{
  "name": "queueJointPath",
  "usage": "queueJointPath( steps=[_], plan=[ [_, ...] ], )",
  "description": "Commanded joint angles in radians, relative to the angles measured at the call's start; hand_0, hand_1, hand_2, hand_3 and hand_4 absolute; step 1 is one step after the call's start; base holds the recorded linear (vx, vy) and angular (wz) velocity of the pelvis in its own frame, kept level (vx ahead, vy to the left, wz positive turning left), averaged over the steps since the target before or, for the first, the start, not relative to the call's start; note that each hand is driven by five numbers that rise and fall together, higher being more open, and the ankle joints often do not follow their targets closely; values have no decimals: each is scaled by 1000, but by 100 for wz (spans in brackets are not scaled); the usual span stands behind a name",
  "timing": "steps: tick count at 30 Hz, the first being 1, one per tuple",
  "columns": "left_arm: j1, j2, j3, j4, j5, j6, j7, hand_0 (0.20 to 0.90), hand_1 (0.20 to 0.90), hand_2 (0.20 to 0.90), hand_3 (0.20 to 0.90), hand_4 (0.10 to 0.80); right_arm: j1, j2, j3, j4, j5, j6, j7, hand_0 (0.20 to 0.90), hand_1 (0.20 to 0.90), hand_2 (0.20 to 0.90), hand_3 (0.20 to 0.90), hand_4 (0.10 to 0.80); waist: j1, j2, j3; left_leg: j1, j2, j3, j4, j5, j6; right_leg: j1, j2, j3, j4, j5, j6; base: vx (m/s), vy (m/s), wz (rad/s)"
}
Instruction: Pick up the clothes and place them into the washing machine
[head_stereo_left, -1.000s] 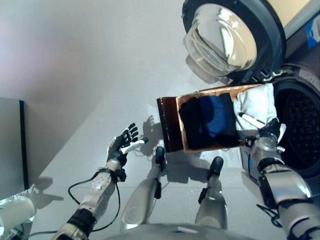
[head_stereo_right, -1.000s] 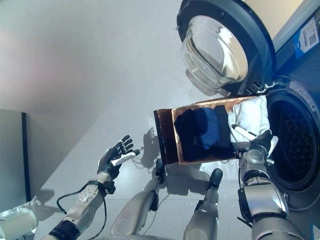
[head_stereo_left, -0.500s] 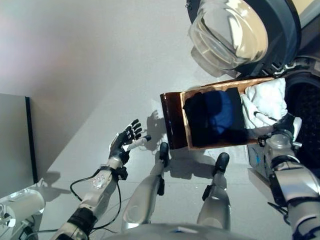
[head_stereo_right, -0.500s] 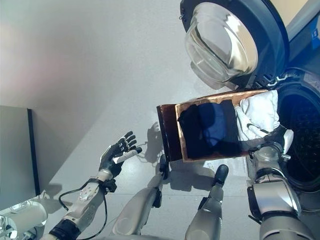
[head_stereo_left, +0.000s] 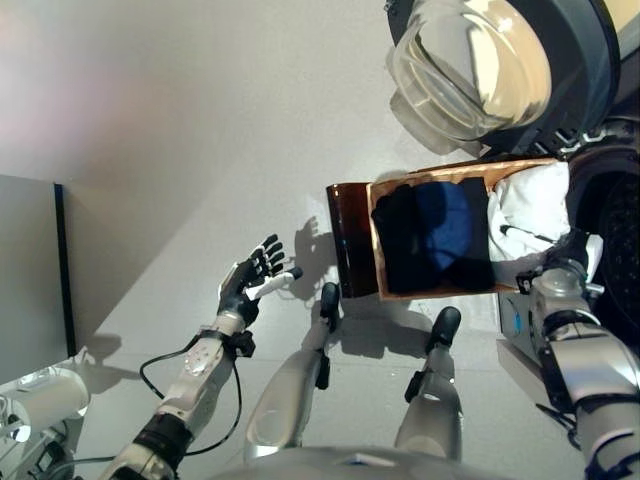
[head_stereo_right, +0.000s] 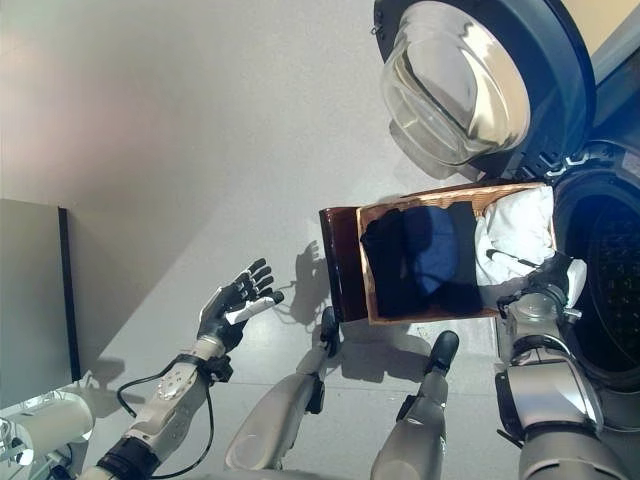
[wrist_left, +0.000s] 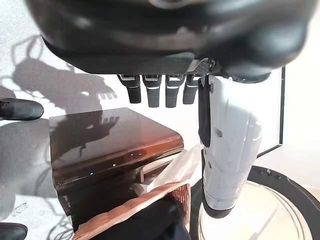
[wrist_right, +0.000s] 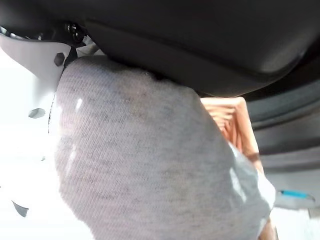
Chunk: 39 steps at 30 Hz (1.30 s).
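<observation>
Right hand: dark hand (head_stereo_right: 556, 272) at the near right corner of the basket, beside the drum opening. Its wrist view is filled with pale knit cloth pressed against the palm, so it reads as closed on the white garment; the fingers themselves are mostly hidden.
Left hand: dark hand with white-covered thumb (head_stereo_left: 250, 283) held out over the grey floor (head_stereo_left: 180, 120), well apart from the basket, fingers spread and holding nothing.
White garment: white, soft knit cloth (head_stereo_left: 528, 205), bunched at the basket's right end, nearest the drum. It looks limp and thick, and likely to trail when lifted.
Dark clothes: black and deep-blue folded cloth (head_stereo_left: 435, 230) lying flat in the middle of the basket, untouched.
Basket: rectangular brown woven basket on a separate glossy dark stand, just beside the washer.
Washing machine: dark front-loader, drum mouth (head_stereo_right: 612, 290) open, round glass door (head_stereo_right: 462, 85) swung wide.
Progress: early, by my judgement. No clothes visible in the drum; white piece grasped but not yet lifted clear, dark pile left.
</observation>
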Motion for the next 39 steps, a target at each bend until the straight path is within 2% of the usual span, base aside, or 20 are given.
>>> queueJointPath(
  steps=[1,2,3,4,10,16,19,35,39],
  plan=[
    [-17,32,12,-73,-16,-80,26,900,900,900,900,800,20,41,-59,-64,235,-88,11,200,200,200,200,300,-19,-31,9,69,47,26,-9,-36,-106,-55,-84,77,72,95,39,13,13,3],
    [-19,33,11,-72,-16,-81,27,900,900,900,900,800,23,41,-61,-66,236,-88,11,200,200,200,200,300,-19,-33,9,65,45,26,-9,-29,-105,-58,-87,78,70,101,38,7,29,6],
    [-21,18,14,-69,-8,-81,42,900,900,900,900,800,45,78,-139,-109,374,-140,20,200,200,200,200,300,-36,-30,9,75,47,30,-9,-36,-107,-55,-85,81,71,98,38,27,25,9],
    [-17,13,13,-68,-4,-79,45,900,900,900,900,800,53,102,-171,-132,436,-168,23,200,200,200,200,300,-41,-29,7,86,52,32,-9,-47,-108,-49,-84,83,73,89,38,32,31,8],
    [-19,-26,-3,-23,-14,-64,39,900,900,900,900,800,117,214,-280,-209,685,-253,98,200,200,200,200,300,-75,-33,1,124,57,41,-9,-52,-111,-22,-79,94,76,82,33,23,2,-6],
    [-14,-38,-3,-7,-35,-63,27,900,900,900,900,800,143,240,-305,-235,766,-283,144,200,200,200,200,300,-90,-43,-10,155,61,45,-9,-60,-113,5,-76,94,70,77,33,17,-2,-5],
    [-13,-37,-6,-15,-43,-64,26,900,900,900,900,800,107,250,-357,-246,876,-312,168,200,200,200,200,300,-89,-38,-17,159,58,46,-9,-63,-113,7,-79,92,62,81,36,1,5,-9],
    [0,-19,-48,-27,-67,-33,7,900,900,900,900,800,-62,178,-463,-225,1174,-397,212,200,200,200,200,300,-80,-38,-40,174,56,47,-9,-69,-118,22,-80,97,55,78,35,0,1,0],
    [6,-10,-58,-40,-69,-30,4,900,900,900,900,800,-113,115,-479,-205,1201,-413,199,200,200,200,200,300,-70,-27,-43,165,52,47,-9,-66,-121,10,-84,102,59,79,37,0,0,0]
  ],
)
